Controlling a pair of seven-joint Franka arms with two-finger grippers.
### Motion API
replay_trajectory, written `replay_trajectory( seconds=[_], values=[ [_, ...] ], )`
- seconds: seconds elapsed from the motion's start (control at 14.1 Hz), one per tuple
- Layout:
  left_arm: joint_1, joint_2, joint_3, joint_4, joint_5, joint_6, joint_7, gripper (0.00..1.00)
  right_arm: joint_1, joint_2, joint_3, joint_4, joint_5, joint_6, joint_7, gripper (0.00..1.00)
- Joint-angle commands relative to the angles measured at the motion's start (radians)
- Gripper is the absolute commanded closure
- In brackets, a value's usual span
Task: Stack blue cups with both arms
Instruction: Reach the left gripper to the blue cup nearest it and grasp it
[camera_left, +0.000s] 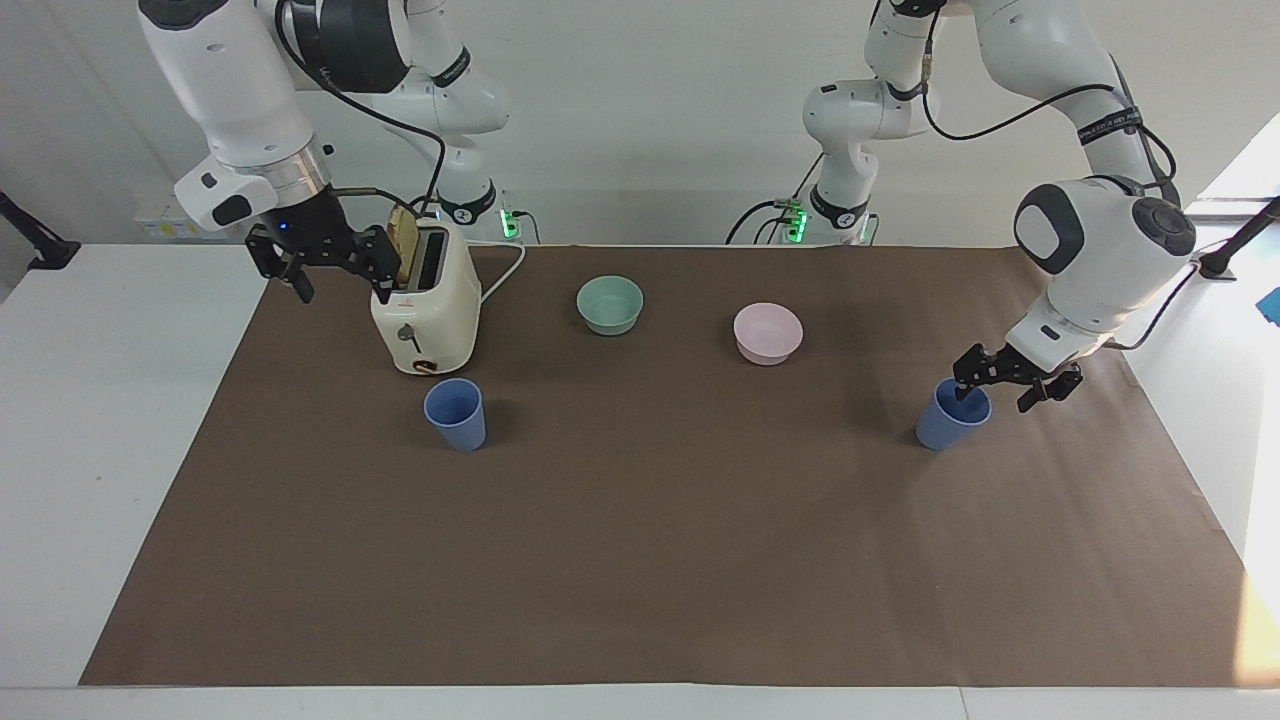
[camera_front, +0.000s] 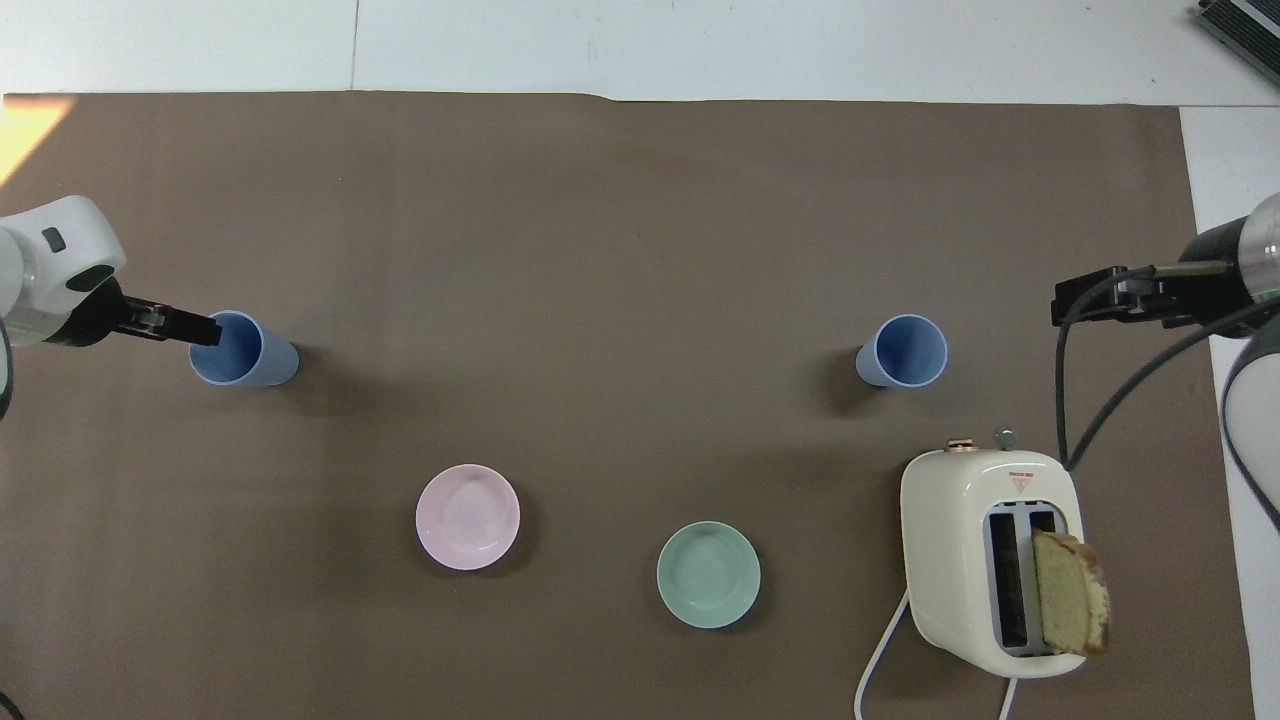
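Two robot arms at a table with two blue cups, standing apart and unstacked

From my remote station I see the left gripper (camera_left: 1003, 384) down at the rim of a small matte blue plastic tumbler (camera_left: 945, 422) toward the left arm's end of the brown paper table cover (camera_left: 640, 560), its fingers spread, one tip dipping inside the mouth and the other outside the wall. The second identical blue tumbler (camera_left: 456, 414) stands upright well apart, just beside a cream toaster (camera_left: 425, 310) holding a bread slice (camera_front: 1070, 593). The right gripper (camera_left: 335, 275) waits raised beside that toaster, fingers apart, holding nothing. A teal-green bowl (camera_left: 610, 304) and a pale pink bowl (camera_left: 768, 333) sit nearer the robots
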Motion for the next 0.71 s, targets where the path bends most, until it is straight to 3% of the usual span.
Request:
replay_trajectory(
  seconds=[0.0, 0.42, 0.57, 0.64],
  values=[
    [0.015, -0.014, -0.006, -0.04, -0.018, 0.043, 0.009, 0.0, -0.011, -0.015, 0.004, -0.015, 0.02, 0.008, 0.0, 0.0],
    [0.024, 0.004, -0.006, -0.044, -0.018, 0.059, -0.005, 0.02, -0.011, -0.015, 0.002, -0.015, 0.02, 0.012, 0.002, 0.0],
    [0.023, 0.003, -0.006, -0.049, -0.018, 0.06, -0.007, 0.29, -0.011, -0.015, 0.002, -0.015, 0.02, 0.012, 0.002, 0.0],
    [0.023, 0.001, -0.006, -0.051, -0.018, 0.06, -0.005, 0.51, -0.011, -0.015, 0.002, -0.015, 0.02, 0.012, 0.002, 0.0]
  ],
)
